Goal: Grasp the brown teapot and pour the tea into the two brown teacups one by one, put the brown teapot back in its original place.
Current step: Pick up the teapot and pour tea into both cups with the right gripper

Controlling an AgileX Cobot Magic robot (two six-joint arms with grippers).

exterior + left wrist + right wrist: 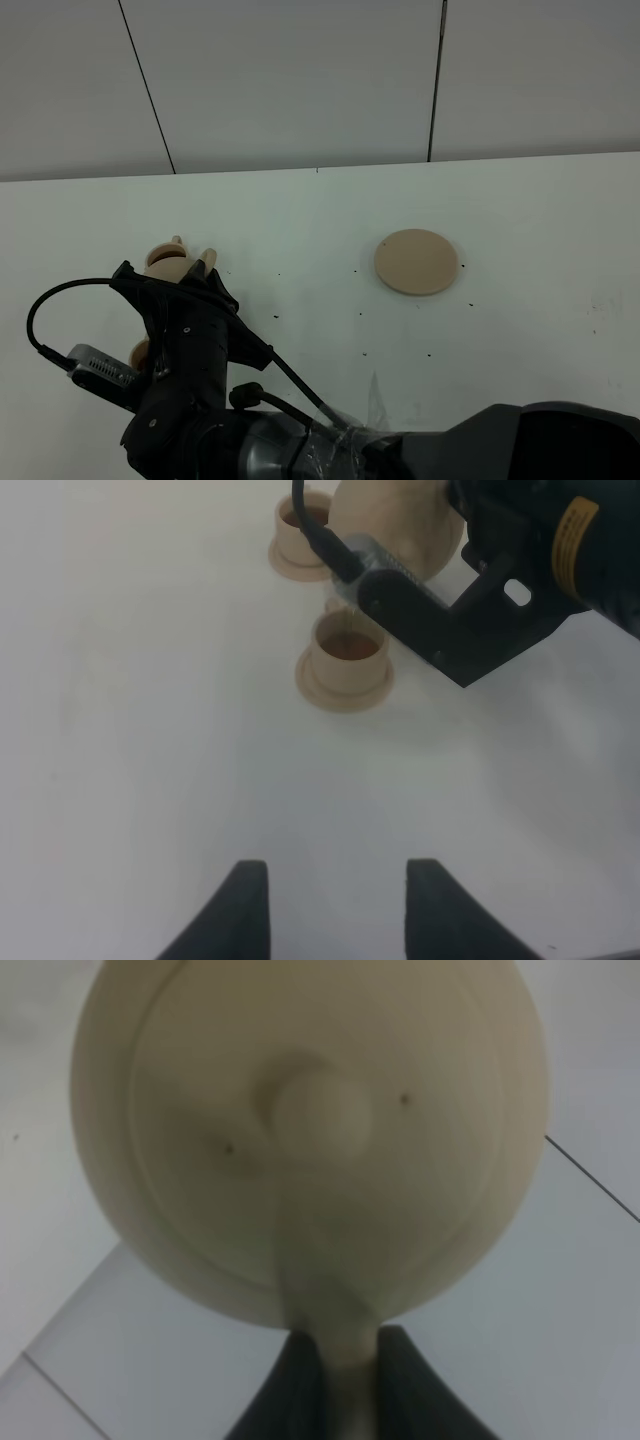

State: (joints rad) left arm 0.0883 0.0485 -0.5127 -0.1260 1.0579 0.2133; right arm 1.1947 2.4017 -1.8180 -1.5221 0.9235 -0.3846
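The right gripper (330,1380) pinches the brown teapot (310,1140) by its handle, tilted over the farther of the two brown teacups (348,650), well apart from the bare original place (417,262). The left gripper (335,910) hangs spread above the white table (300,230). Beyond the saucer rises a pale panelled wall (300,80).

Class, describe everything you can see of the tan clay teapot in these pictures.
The squat, round, matte tan clay teapot has a lid with a small round knob and a thin loop handle. The right gripper is shut on that handle, holding the pot off the white table, tipped over the farther small tan teacup. That cup holds brown tea.
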